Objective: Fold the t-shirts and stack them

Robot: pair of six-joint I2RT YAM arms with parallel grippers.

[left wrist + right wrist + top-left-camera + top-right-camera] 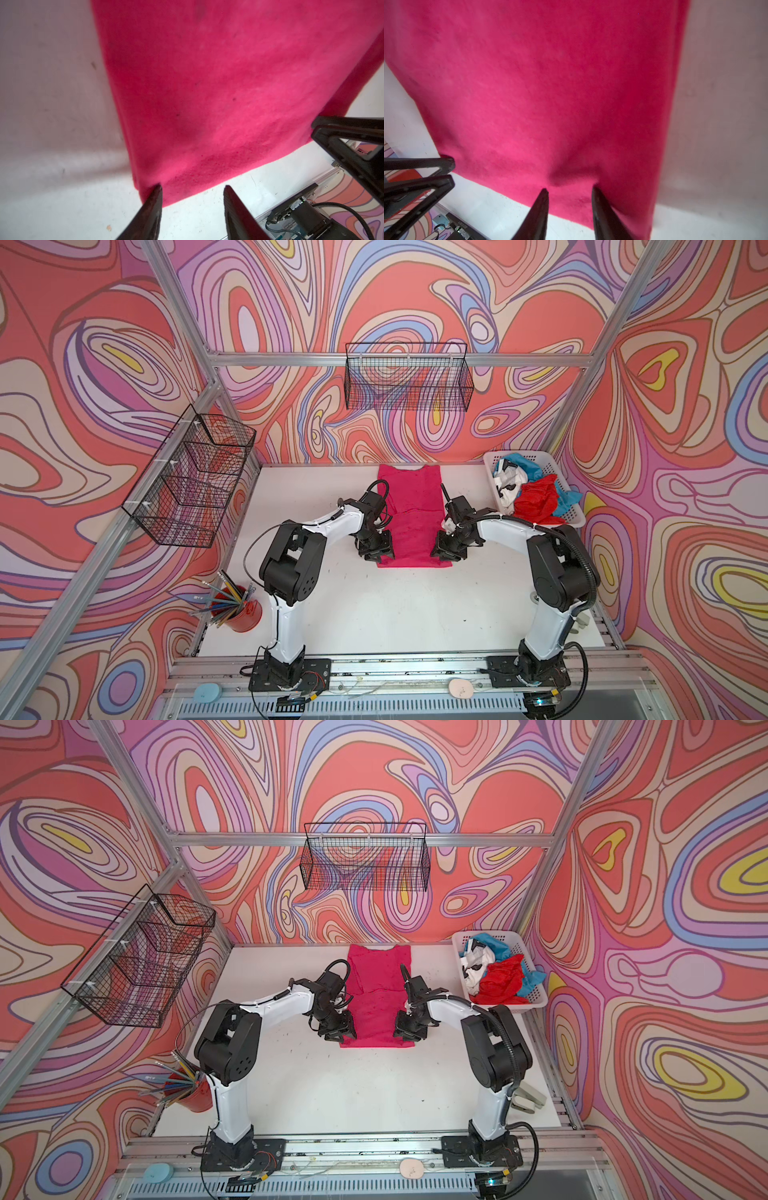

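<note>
Basket (550, 466) holding red shirt (536, 499), teal shirt (525, 464), white shirt (509, 481)

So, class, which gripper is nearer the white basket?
Right. The right gripper is at the edge of the pink shirt facing the basket; the left gripper is at its opposite edge, farther off.
</note>
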